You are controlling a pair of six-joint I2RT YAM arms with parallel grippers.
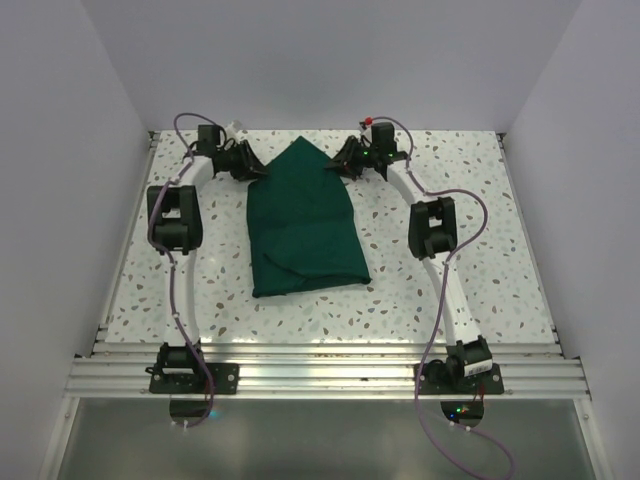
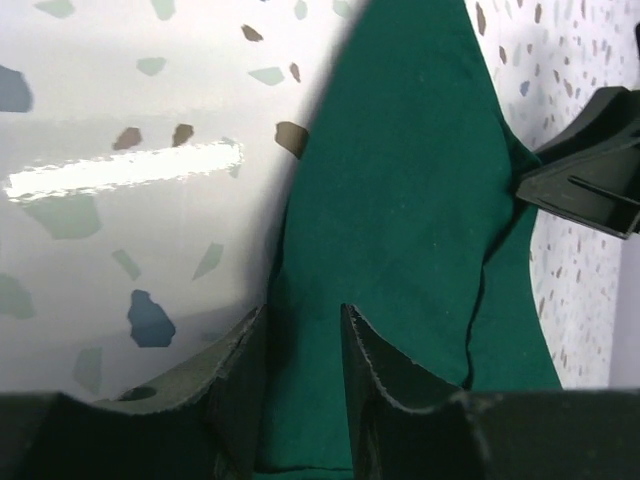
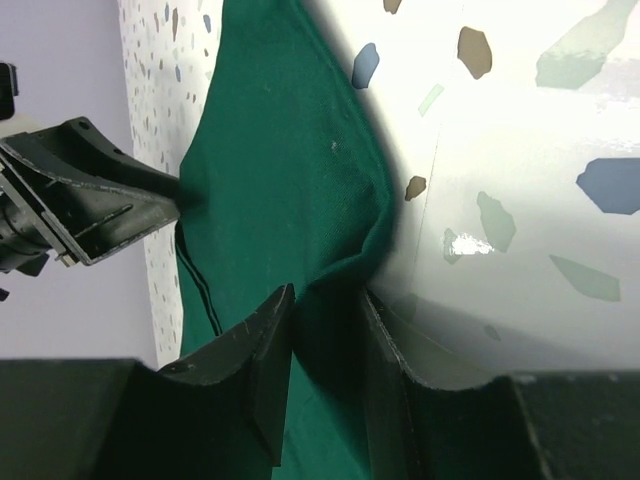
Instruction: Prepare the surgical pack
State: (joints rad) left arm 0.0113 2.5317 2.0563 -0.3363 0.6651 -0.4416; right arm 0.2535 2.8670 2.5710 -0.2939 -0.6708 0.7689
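Note:
The surgical pack (image 1: 300, 225) is a dark green cloth lying mid-table, its sides folded in to a point at the far end. My left gripper (image 1: 262, 172) sits low at the cloth's far left edge. In the left wrist view its jaws (image 2: 303, 312) stand partly apart, with the green cloth (image 2: 400, 200) lying flat between them. My right gripper (image 1: 335, 165) is at the far right edge. Its jaws (image 3: 328, 292) straddle a raised fold of cloth (image 3: 280, 170), with a narrow gap between them. Each wrist view shows the other gripper across the cloth.
The speckled tabletop (image 1: 450, 200) surrounds the cloth, with white walls on three sides. Both arms reach up either side of the cloth, purple cables trailing along them. An aluminium rail (image 1: 320, 375) runs along the near edge.

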